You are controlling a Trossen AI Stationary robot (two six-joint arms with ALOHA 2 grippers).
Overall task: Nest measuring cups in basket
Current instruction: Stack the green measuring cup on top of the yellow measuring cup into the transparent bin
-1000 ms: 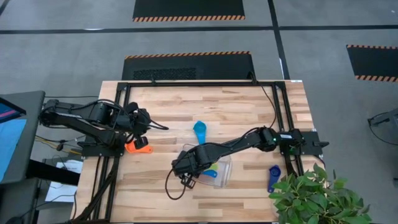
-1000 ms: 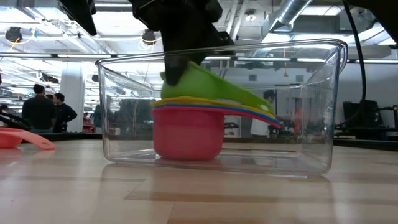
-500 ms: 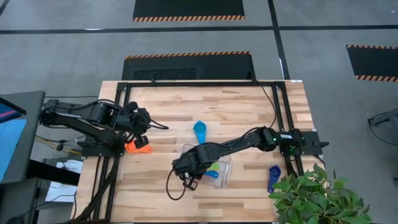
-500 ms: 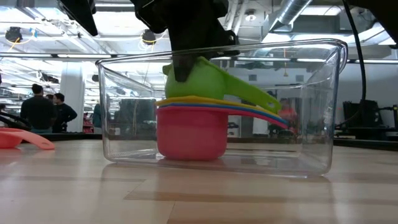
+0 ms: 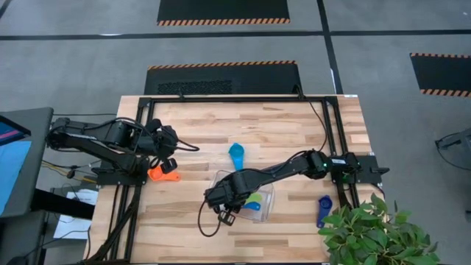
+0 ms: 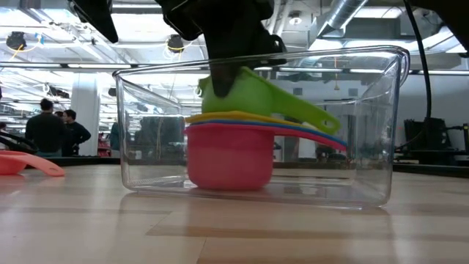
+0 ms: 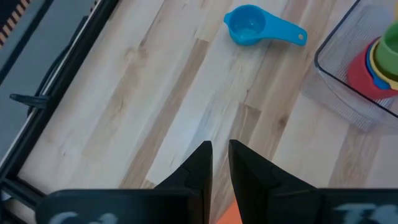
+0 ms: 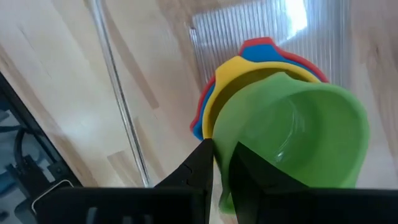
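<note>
At the left edge of the table in the high view, the left gripper (image 5: 166,151) sits well above the orange cup (image 5: 163,174), which lies flat on the wood just beside the arm's base. Its own wrist view shows the two dark fingers (image 7: 198,168) pressed nearly together with only a thin slit between them and a sliver of orange below the tips; nothing is pinched. That same view looks across bare planks to a light blue cup (image 7: 251,27) lying on its own with its handle pointing toward the basket (image 7: 341,93). From above, this cup (image 5: 236,153) lies just beyond the basket's far side. Near the table's middle, the clear basket (image 5: 266,209) holds the nested stack, largely covered from overhead by the right gripper (image 5: 234,199). The low view gives the stack's order, which the overhead hides: a red cup (image 6: 229,156) at the bottom on the basket floor, thin blue and yellow rims above it, and the green cup (image 6: 253,92) on top, tilted with its handle sloping down. The right wrist view shows the right fingers (image 8: 206,163) closed on the green cup's rim (image 8: 292,134). Farther right, the dark blue cup (image 5: 323,209) lies alone near the table's edge, beside a leafy plant (image 5: 372,234).
</note>
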